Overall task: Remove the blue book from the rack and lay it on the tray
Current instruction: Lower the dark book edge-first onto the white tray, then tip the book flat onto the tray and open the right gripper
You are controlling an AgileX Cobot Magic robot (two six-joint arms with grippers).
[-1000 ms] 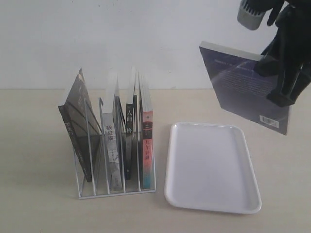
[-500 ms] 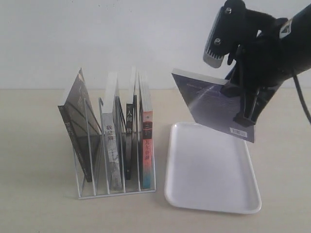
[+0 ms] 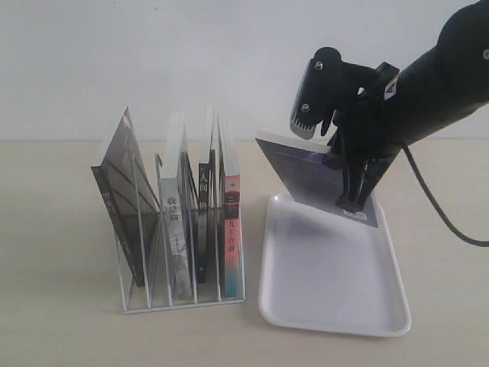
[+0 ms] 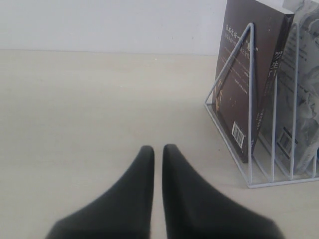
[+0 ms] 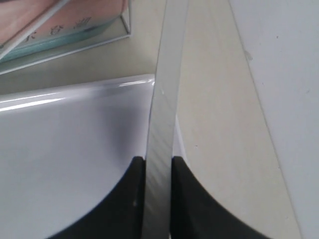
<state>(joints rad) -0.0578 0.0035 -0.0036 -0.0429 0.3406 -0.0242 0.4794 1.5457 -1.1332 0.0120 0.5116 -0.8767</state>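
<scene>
The right gripper (image 3: 353, 200), a black 2-fingered claw, is clenched on the thin, deep blue paperback book (image 3: 302, 172), with 1 finger pressed on each cover. The blue book hangs tilted, its back cover toward the exterior camera. Its lower edge is over the far end of the flat white plastic tray (image 3: 328, 321); it does not touch the tray yet.

Within the last second the book has come down from high on the right to this spot. The carry looks nearly finished, with only laying flat and release left to do.

The small white wire rack (image 3: 183, 300), just left of the tray, holds the other books.

The right arm reaches in from the upper right, its wrist bent steeply down. The left gripper (image 4: 157, 149), closed on nothing, hovers low over the table to the left and in front of the rack.
</scene>
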